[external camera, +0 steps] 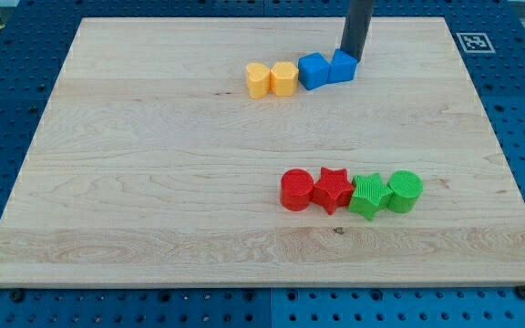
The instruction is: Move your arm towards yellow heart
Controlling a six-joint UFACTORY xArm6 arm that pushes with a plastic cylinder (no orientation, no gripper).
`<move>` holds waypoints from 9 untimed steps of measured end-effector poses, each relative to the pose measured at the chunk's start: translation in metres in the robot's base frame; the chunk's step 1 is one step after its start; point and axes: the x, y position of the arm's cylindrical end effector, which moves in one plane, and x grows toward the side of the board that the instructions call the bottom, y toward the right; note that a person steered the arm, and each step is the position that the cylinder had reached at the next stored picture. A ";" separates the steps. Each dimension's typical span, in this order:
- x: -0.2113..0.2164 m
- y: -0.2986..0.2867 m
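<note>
The yellow heart (pixel 257 80) lies near the view's top centre of the wooden board (pixel 153 182), at the left end of a row. Touching its right side is a yellow hexagon block (pixel 283 78), then a blue cube (pixel 313 70) and a blue triangle (pixel 343 66). My tip (pixel 350 56) is at the view's top, right behind the blue triangle at the right end of that row. The tip is well to the right of the yellow heart, with the three other blocks between them.
A second row lies toward the view's lower right: a red cylinder (pixel 296 189), a red star (pixel 333 189), a green star (pixel 369 195) and a green cylinder (pixel 405 191), touching side by side. A marker tag (pixel 471 41) sits off the board's top right corner.
</note>
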 end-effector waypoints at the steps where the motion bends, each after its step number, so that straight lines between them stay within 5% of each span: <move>1: 0.000 0.000; 3: -0.035 0.000; 9: -0.035 0.008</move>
